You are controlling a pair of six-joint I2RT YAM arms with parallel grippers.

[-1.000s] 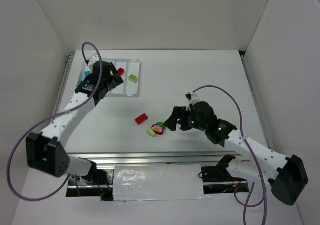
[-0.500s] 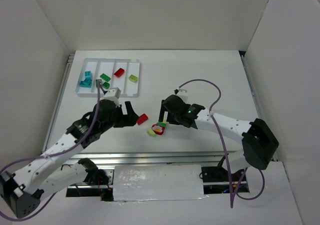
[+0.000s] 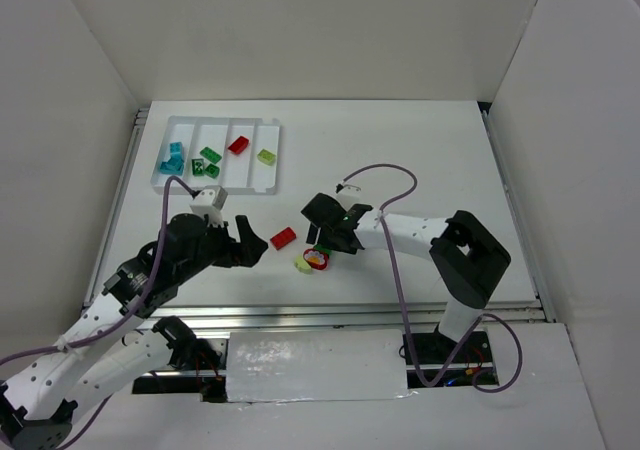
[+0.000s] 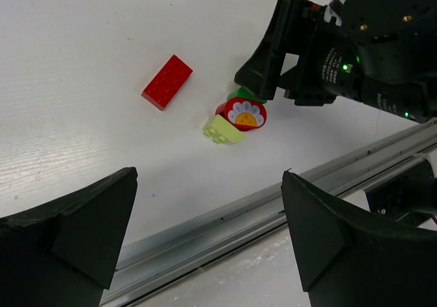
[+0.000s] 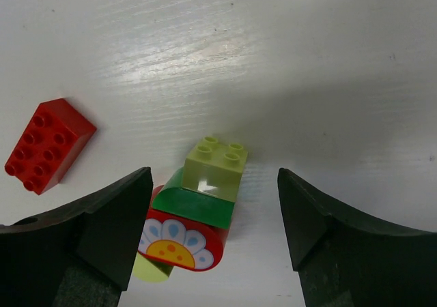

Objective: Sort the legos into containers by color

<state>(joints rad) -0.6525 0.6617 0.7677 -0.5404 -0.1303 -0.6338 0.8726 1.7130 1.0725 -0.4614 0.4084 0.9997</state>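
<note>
The white tray at the far left holds teal legos, green ones, a red one and a yellow-green one, each colour in its own container. A loose red brick lies mid-table. Beside it sits a small cluster: a yellow-green brick, a green piece and a red flower-printed piece. My right gripper is open, its fingers straddling the cluster without touching it. My left gripper is open and holds nothing, just left of the red brick.
A metal rail runs along the table's near edge below the left gripper. White walls enclose the table on three sides. The right arm's purple cable loops above its wrist.
My left arm has come away from the tray toward the loose red brick, its jaws widening. My right gripper has moved left over the cluster, its jaws drawing in slightly.
</note>
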